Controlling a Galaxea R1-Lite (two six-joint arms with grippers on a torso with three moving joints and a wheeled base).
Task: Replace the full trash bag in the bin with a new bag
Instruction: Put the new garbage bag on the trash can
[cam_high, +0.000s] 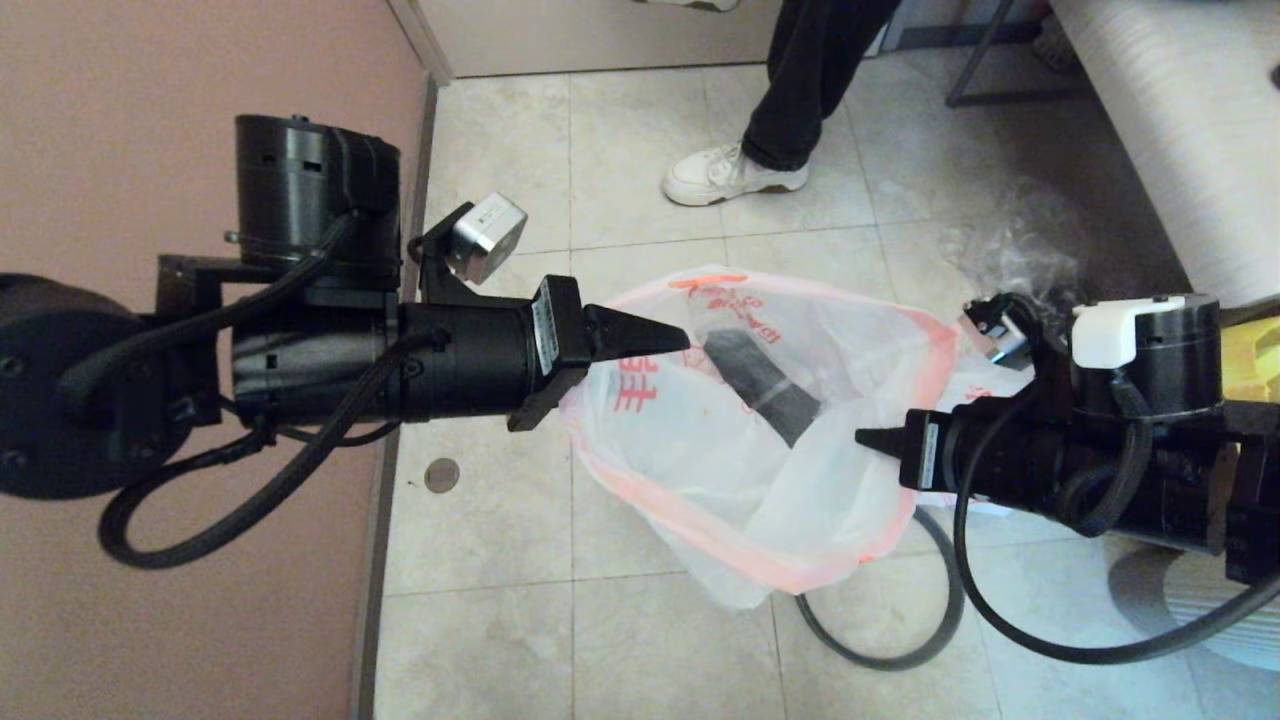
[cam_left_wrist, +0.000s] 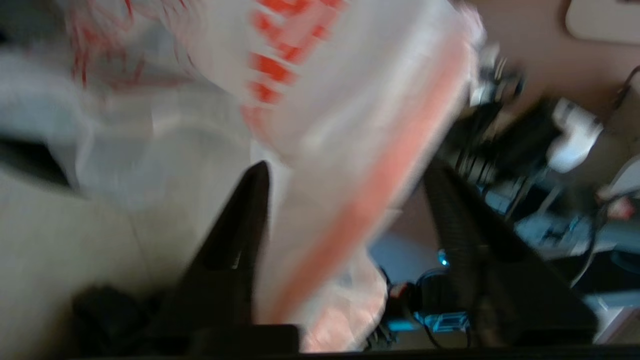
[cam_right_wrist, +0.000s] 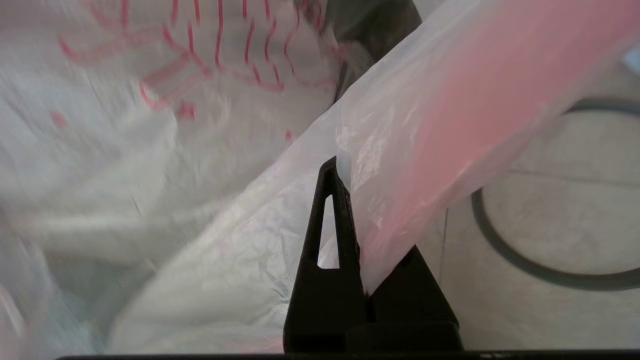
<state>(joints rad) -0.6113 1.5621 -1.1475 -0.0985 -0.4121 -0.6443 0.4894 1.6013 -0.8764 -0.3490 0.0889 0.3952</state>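
Observation:
The new bag (cam_high: 740, 470), thin white plastic with red print and a pink-orange rim, hangs spread open above the floor tiles between my two arms. My left gripper (cam_high: 600, 385) is at the bag's left edge. In the left wrist view it (cam_left_wrist: 345, 192) is open, and the bag's orange rim (cam_left_wrist: 360, 210) runs loose between the fingers. My right gripper (cam_high: 868, 437) is shut on the bag's right edge (cam_right_wrist: 380, 165). The bin's dark grey ring (cam_high: 905, 640) lies on the floor below the bag. The full trash bag is out of view.
A person's leg and white shoe (cam_high: 730, 172) stand beyond the bag. A crumpled clear plastic bag (cam_high: 1020, 240) lies at the back right, next to a pale bench or table. A pink wall runs along the left. A pale ribbed round shape (cam_high: 1190, 610) is partly hidden under my right arm.

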